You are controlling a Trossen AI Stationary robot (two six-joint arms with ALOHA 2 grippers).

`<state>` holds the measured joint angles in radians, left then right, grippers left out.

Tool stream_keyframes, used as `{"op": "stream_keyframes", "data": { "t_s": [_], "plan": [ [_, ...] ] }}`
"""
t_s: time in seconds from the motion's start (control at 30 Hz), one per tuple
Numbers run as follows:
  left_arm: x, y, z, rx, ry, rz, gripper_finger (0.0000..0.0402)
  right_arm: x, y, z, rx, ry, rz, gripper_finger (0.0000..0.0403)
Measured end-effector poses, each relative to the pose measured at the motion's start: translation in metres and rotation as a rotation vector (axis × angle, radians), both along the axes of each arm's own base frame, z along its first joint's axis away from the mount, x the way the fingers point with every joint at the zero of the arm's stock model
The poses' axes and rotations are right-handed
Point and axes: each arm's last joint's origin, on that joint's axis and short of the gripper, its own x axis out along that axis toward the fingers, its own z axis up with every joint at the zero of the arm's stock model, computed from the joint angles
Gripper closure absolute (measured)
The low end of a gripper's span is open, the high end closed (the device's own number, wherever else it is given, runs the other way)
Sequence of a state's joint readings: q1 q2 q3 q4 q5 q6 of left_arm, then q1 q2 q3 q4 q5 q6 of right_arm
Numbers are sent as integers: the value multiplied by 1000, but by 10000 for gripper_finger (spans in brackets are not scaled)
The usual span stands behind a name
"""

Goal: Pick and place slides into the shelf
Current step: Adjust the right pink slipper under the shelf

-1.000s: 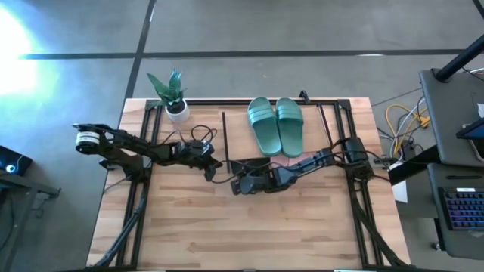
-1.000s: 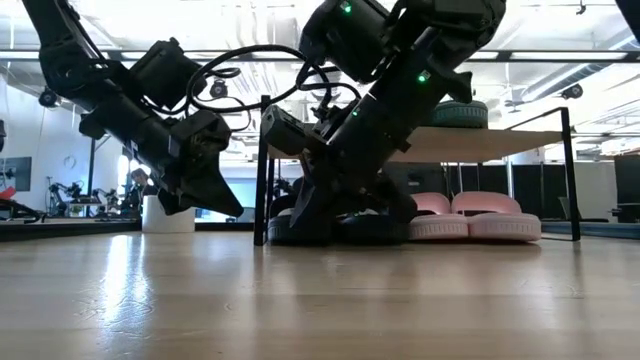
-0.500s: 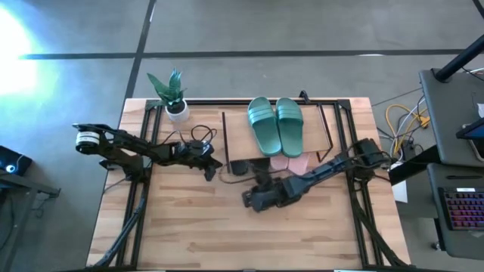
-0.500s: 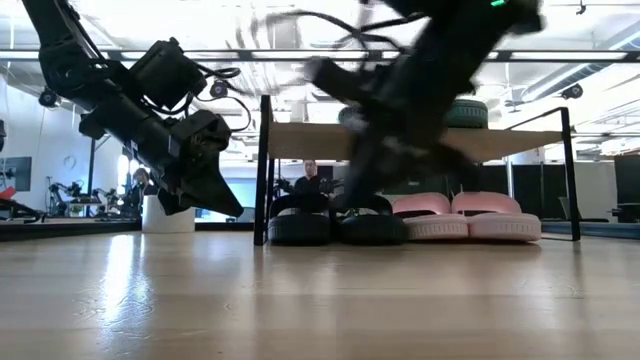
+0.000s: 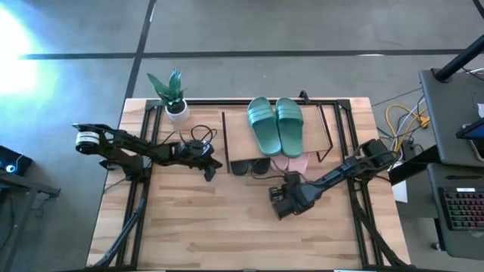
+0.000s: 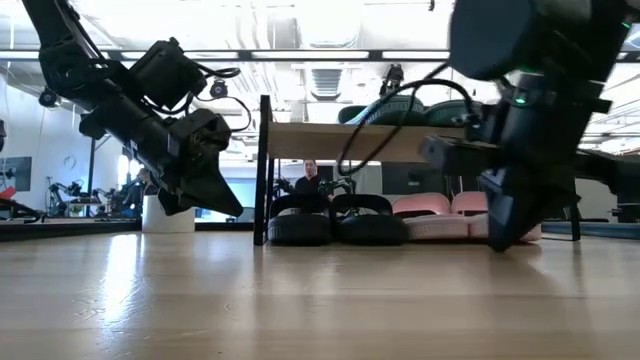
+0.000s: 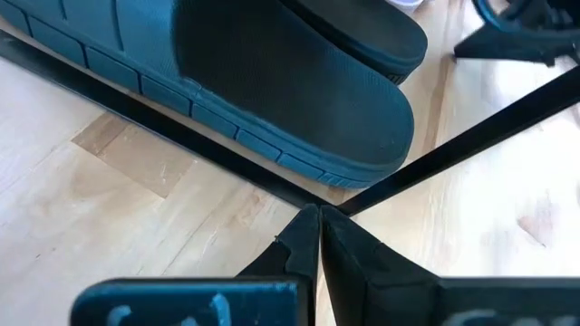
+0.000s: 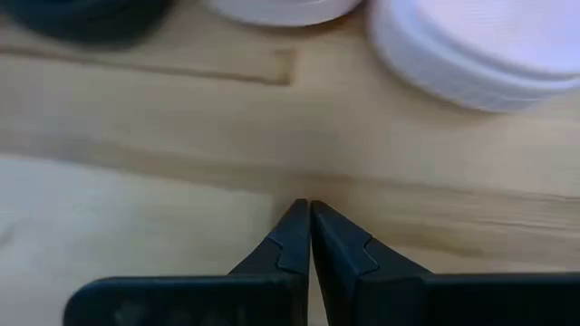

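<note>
The slides are all seen at the shelf (image 5: 314, 132): the dark green pair (image 5: 275, 125) lies side by side on the light top board, while the black pair (image 6: 332, 220) and the pale pink pair (image 6: 440, 217) are lined up underneath it on the tabletop, black to one side, pink to the other, toes facing outward. No slide is seen loose on the open table, so the placing is judged to be finished, and the step in hand is taken to be a withdrawal to rest.

For that to be done well, the right arm should be lifted clear of the shelf's thin black frame, so that neither the posts nor the pink slides just beyond its fingers are nudged. The left arm should be drawn away from the corner post and the black slide (image 7: 272, 81) close in front of it without the frame being dragged.

The right gripper (image 5: 281, 204) is held low over bare wood in front of the shelf, the arm reaching in from the table's right edge; its fingers are pressed together on nothing. The left gripper (image 5: 209, 168) is parked near the shelf's left front corner, its arm stretched out from the left edge, tilted downward, its fingers likewise clenched and empty.
</note>
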<state>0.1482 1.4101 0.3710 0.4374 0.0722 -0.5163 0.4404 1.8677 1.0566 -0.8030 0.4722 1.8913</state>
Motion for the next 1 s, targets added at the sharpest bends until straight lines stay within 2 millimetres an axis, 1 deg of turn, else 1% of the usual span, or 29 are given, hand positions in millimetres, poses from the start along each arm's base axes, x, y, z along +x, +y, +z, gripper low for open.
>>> {"op": "stream_keyframes", "data": {
  "t_s": [0.23,0.33,0.53,0.67,0.8,1.0],
  "plan": [
    [0,0,0,-1,0,-1,402,-28,-14,-5,-68,-40,-117,394],
    [0,0,0,-1,0,-1,402,-37,-22,-6,-85,-61,-156,394],
    [0,0,0,-1,1,-1,402,-54,-31,-13,-116,-54,-199,394],
    [0,0,-1,-2,2,-2,402,-60,-34,-16,-145,-78,-238,394],
    [0,0,-1,-2,2,-2,402,-60,-36,-17,-161,-86,-249,394],
    [-1,0,-1,-4,2,-5,402,-59,-39,-17,-197,-57,-186,394]
  ]
}}
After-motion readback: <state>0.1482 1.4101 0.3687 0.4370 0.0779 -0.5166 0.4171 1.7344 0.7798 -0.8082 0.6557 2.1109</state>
